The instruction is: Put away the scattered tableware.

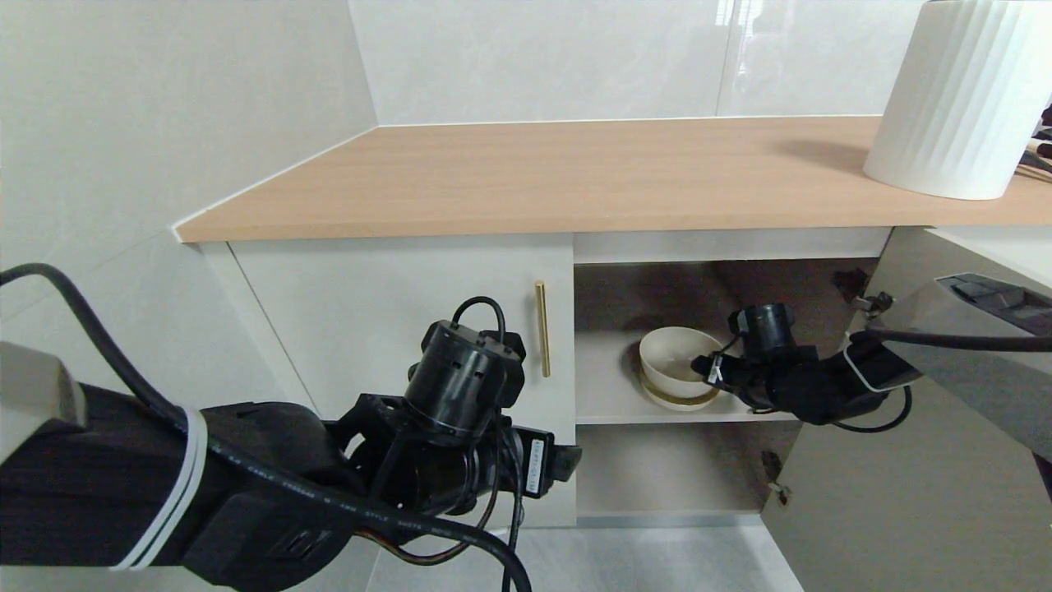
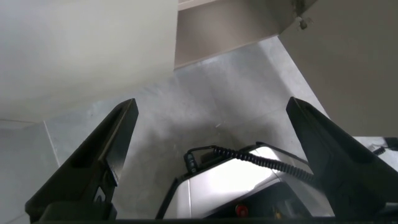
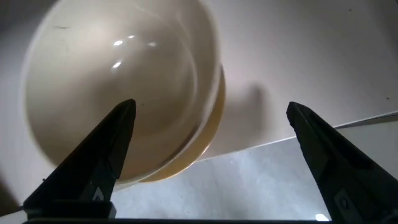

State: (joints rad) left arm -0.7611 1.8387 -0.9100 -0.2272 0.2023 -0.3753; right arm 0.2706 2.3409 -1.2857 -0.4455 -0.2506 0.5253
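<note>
Small print on the cable (image 1: 386, 510) and white label (image 1: 536, 465) is unreadable.

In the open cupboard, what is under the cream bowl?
Under the cream bowl lies a yellow-rimmed dish, resting on the shelf. Only its rim shows; the bowl covers the rest, so I cannot tell whether it is a plate or another bowl.

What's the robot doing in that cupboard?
It is putting dishes away. Its right gripper is inside the open cupboard, right beside a cream bowl that sits on a yellowish dish on the shelf. That gripper is open, not clamped on the bowl. The left gripper hangs low over the floor in front of the closed door, open and holding nothing.
</note>
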